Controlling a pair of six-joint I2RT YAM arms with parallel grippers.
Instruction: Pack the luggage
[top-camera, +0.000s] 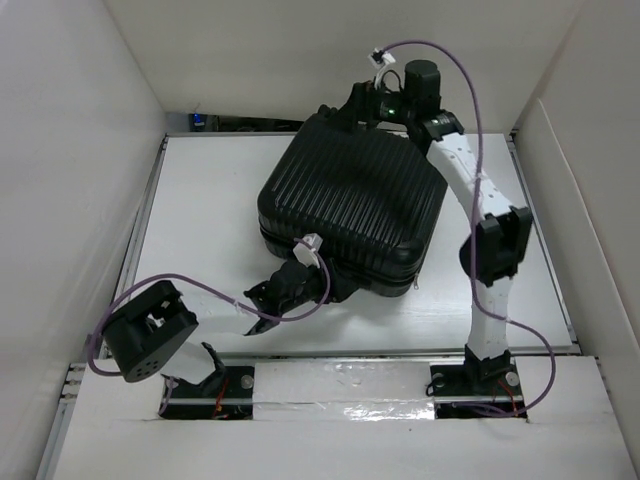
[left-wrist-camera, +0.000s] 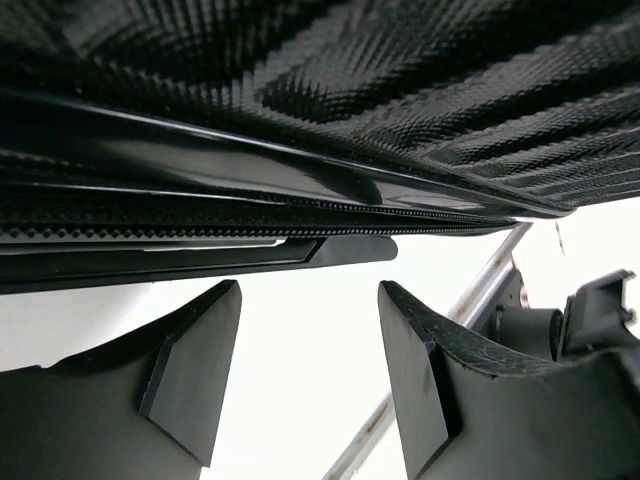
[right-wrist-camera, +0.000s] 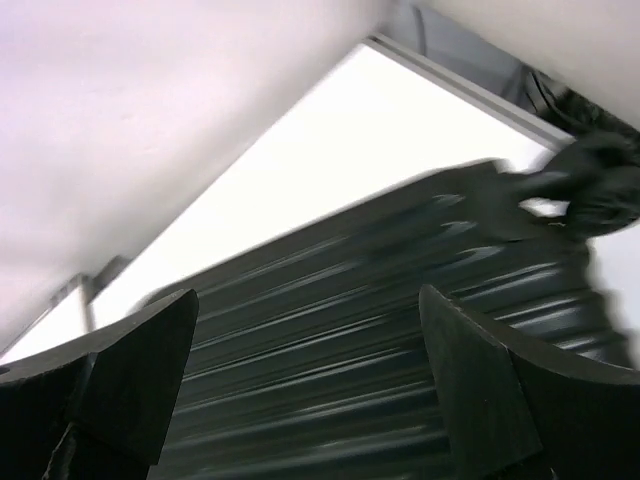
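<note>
- luggage (top-camera: 350, 205) — closed, lying flat on the white counter (top-camera: 200, 220), ribbed shell facing up, turned at an angle to the counter's edges
- left tool (left-wrist-camera: 310, 290): at the luggage's near edge, low by the counter; in its wrist view the zip seam of the luggage runs just above the fingers (left-wrist-camera: 195, 360)
- left tool released: jaws apart, only bare counter showing between them, no contact with the luggage that I can make out
- right tool (right-wrist-camera: 308, 295): over the luggage's far edge, right arm stretched along the luggage's right side
- right tool released — jaws spread wide, ribbed shell seen beyond the gap, nothing clamped; this wrist view is blurred
</note>
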